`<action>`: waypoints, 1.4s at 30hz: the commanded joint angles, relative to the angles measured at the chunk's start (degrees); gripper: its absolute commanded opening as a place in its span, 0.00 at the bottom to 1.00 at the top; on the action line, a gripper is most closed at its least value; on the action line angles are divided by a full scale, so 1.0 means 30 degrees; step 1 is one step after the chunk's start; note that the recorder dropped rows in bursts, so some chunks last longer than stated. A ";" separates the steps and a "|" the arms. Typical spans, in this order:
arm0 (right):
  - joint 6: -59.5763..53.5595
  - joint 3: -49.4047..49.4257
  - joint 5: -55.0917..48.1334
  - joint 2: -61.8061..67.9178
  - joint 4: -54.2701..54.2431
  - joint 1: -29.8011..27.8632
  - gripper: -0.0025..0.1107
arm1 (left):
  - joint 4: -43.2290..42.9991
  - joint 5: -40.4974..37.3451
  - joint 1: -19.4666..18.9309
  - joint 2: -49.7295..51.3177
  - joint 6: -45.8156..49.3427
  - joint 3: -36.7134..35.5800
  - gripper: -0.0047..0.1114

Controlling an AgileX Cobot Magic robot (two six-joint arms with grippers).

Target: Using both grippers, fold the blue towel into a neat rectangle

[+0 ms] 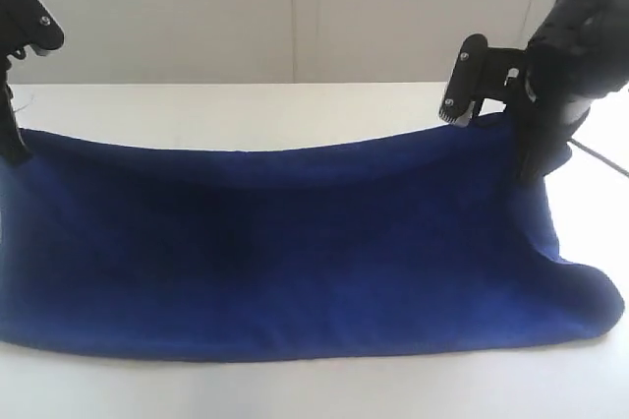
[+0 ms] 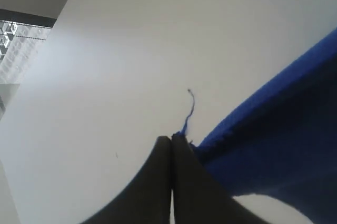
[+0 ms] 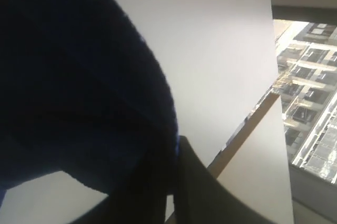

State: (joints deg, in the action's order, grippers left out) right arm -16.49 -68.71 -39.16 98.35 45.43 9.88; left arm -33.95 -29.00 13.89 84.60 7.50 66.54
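The blue towel (image 1: 295,252) hangs in a wide sagging band between the two arms, and its lower edge rests on the white table (image 1: 246,104). My left gripper (image 1: 14,149) is shut on the towel's upper left corner at the far left of the exterior view. In the left wrist view the dark fingers (image 2: 158,182) are pressed together at the gripper's tip (image 2: 172,140), with the blue towel (image 2: 279,129) beside them and a loose thread (image 2: 190,105) sticking out past them. My right gripper (image 1: 532,171) is shut on the upper right corner. In the right wrist view the towel (image 3: 79,77) drapes over that gripper (image 3: 176,148).
A pale wall (image 1: 295,6) stands behind the table. A thin cable (image 1: 600,158) crosses the table at the right. The table's edge (image 3: 253,124) and a window with buildings (image 3: 310,103) show in the right wrist view.
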 commanded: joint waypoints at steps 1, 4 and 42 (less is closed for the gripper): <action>0.1775 0.0035 0.2178 0.1525 0.2426 -0.0076 0.02 | -0.0156 0.2397 -0.0831 0.1514 -0.0543 -0.0118 0.04; 0.3886 0.0035 0.2633 0.2561 0.4642 -0.0076 0.02 | -0.0156 0.3744 -0.1167 0.2683 -0.0543 -0.0118 0.04; 1.9795 -0.0693 -0.0724 0.3458 1.1510 -0.1401 0.25 | -0.0184 0.5893 -0.1957 0.5482 -0.2284 0.3161 0.41</action>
State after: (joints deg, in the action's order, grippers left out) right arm 48.92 -70.41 -46.90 112.06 91.09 5.41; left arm -34.27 -7.49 8.09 103.63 3.21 75.48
